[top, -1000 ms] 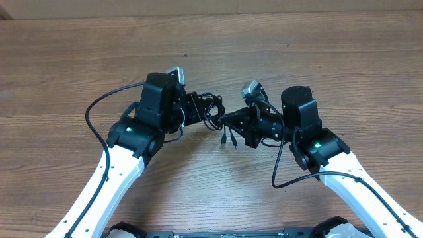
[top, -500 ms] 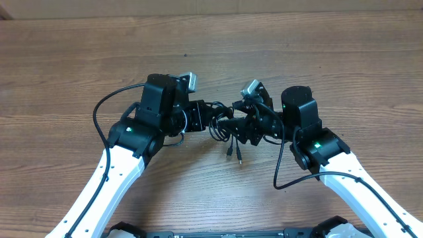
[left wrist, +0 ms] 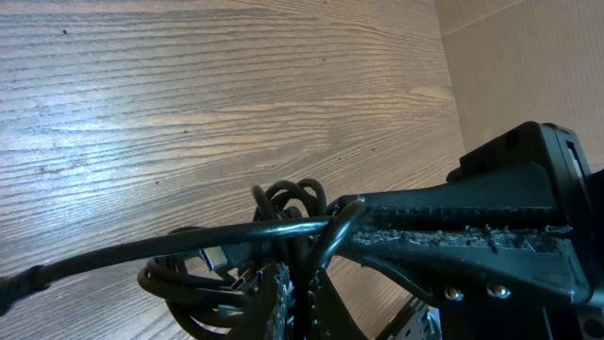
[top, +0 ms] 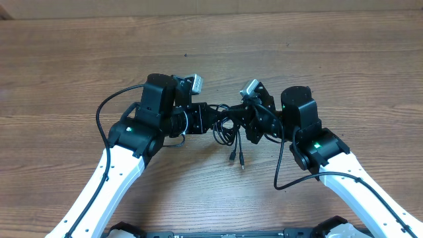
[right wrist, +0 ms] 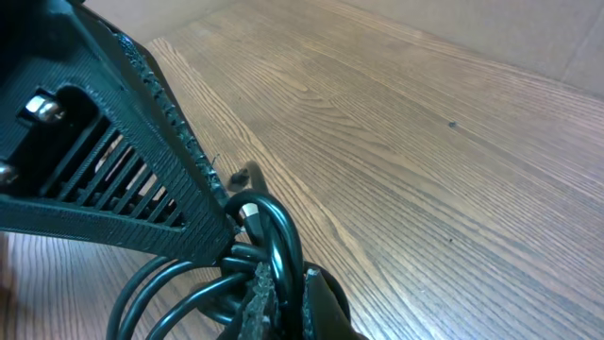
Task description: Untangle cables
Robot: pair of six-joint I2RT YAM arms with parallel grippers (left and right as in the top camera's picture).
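Cables [top: 225, 127], thin, limp and light, hang bunched midway between the left and right edges of the bench [top: 73, 59], plug ends [top: 237, 158] dangling. We see the left gripper [top: 207, 121] and right gripper [top: 243, 120] both pinching them; we judge that a grip around the gathered loops gives the surest hold

Left arm [top: 123, 166] and right arm [top: 355, 181] angle inward, jaws clamped, nearly meeting.

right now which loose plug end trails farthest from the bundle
The rightmost plug end; it lies farther from the bundle than the other plug end just left of it.
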